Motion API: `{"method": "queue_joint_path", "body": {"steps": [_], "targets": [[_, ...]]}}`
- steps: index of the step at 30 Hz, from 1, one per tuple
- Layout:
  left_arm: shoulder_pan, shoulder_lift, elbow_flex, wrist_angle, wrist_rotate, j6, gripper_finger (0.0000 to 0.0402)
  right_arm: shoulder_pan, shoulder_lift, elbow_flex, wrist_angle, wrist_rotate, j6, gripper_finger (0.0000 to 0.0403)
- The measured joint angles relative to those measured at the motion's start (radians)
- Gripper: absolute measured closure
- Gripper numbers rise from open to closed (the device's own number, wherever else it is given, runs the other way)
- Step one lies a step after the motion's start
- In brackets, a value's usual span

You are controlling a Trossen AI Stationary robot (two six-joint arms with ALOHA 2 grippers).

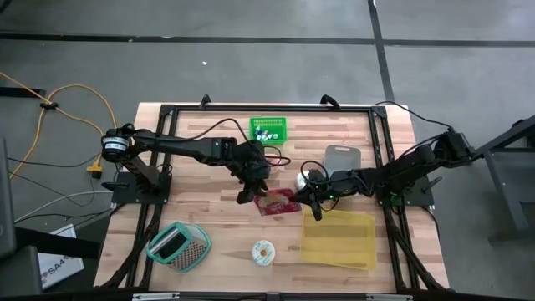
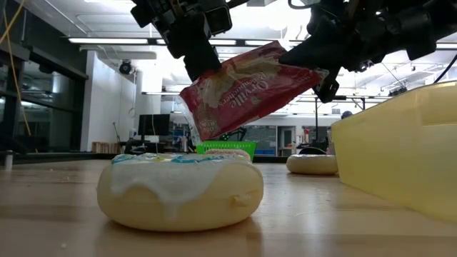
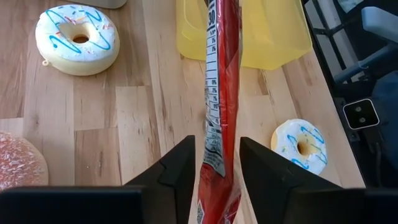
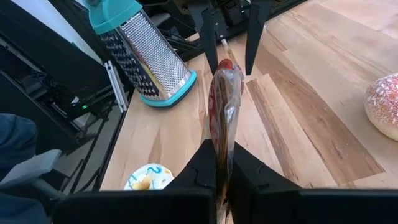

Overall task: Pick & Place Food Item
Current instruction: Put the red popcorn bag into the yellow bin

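Handoff mid-air: right gripper (image 4: 222, 163) fingers clenched on the red snack bag (image 2: 246, 89), held above the tabletop (image 1: 226, 226), left gripper (image 3: 214, 163) fingers spread, so the right carries it alone.

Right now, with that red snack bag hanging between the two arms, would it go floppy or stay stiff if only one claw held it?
Probably floppy: the red snack bag is thin, crinkled film, seen edge-on as a narrow strip. It looks light, since the right gripper pinches just one edge, while the left gripper stands open around the other. Glossy film might slip.
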Motion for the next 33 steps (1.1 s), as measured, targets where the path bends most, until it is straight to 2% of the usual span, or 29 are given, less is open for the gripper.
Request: {"method": "queue_joint_path", "body": {"steps": [15, 22, 28, 33], "targets": [[0.000, 0.000, 0.000, 0.002, 0.002, 0.000, 0.0279, 0.025, -0.061, 0.000, -0.054, -0.040, 0.054, 0.0399], [0.001, 0.000, 0.000, 0.010, -0.001, 0.000, 0.0279, 0.067, -0.160, -0.001, -0.220, 0.039, 0.100, 0.0399], [0.000, 0.000, 0.000, 0.020, 0.001, 0.000, 0.0279, 0.126, -0.262, -0.001, -0.281, 0.096, 0.117, 0.0399], [0.000, 0.000, 0.000, 0.022, 0.002, 0.000, 0.0279, 0.191, -0.355, 0.000, -0.377, 0.176, 0.227, 0.0399]]}}
